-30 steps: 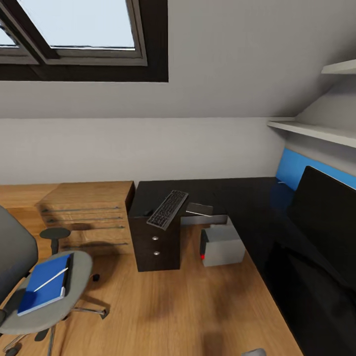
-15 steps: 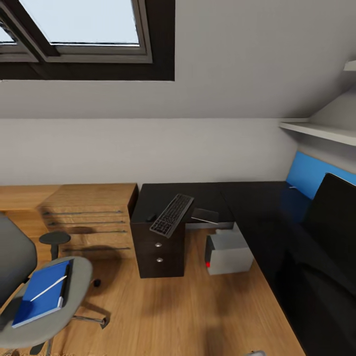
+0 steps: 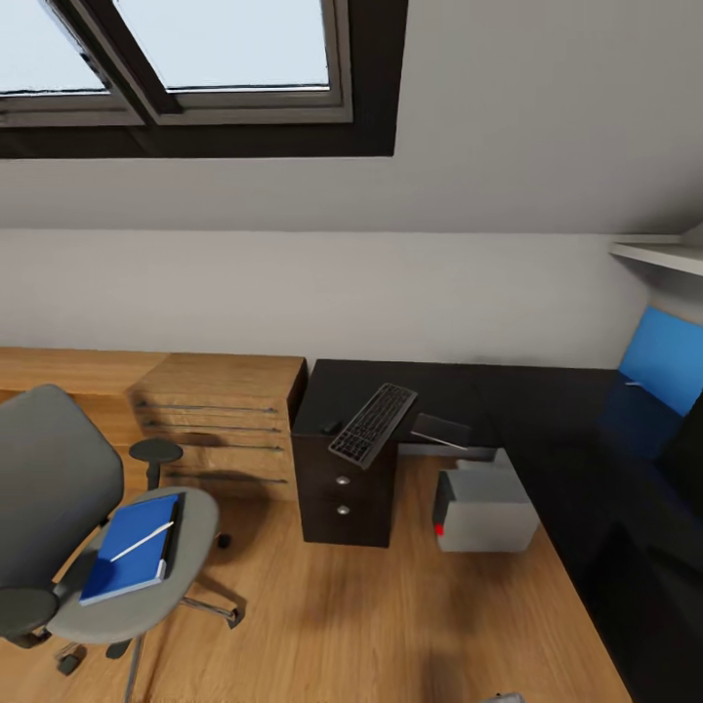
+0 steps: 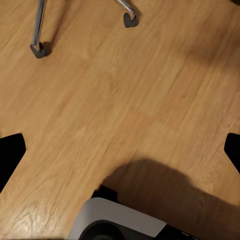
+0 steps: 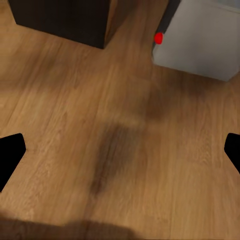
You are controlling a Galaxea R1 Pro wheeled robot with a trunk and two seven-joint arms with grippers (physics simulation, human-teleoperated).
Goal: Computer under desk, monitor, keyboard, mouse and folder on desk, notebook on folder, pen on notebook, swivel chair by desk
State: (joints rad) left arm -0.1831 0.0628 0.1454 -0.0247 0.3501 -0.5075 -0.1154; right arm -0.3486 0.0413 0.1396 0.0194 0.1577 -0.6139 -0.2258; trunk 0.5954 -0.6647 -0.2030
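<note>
Left gripper (image 4: 120,150): fingers spread wide, only the two black tips showing at the picture's edges, holding nothing; it hangs over bare wooden floor (image 4: 100,100).
Right gripper (image 5: 120,150): spread just as wide, empty, over floor in front of the drawer unit (image 5: 62,20).
Ahead of the left gripper: two chrome legs and castors of the swivel chair (image 4: 37,30); a pale rounded part of the robot sits close under the camera.
Ahead of the right gripper: the computer (image 5: 200,35), a grey box standing on the floor, its red dot facing the hand.
Chair: seen from the head, the swivel chair (image 3: 59,488) stands to the left, well apart from the desk (image 3: 508,400).
On the seat: the blue folder (image 3: 132,547) lies flat, the white pen (image 3: 142,540) across it; a dark strip along its far edge may be the notebook (image 3: 174,527), hard to be sure.
Desk top: the keyboard (image 3: 373,423) lies aslant over the drawer unit, one end past the edge; a small dark lump beside it is probably the mouse (image 3: 330,428).
Hard to tell: a flat dark thing just beyond the keyboard.
Monitor: cut off at the right edge, only a dark sliver (image 3: 691,430).
Since a second ago: the whole view has swung left, so the camera turned; more chair shows, less monitor.
</note>
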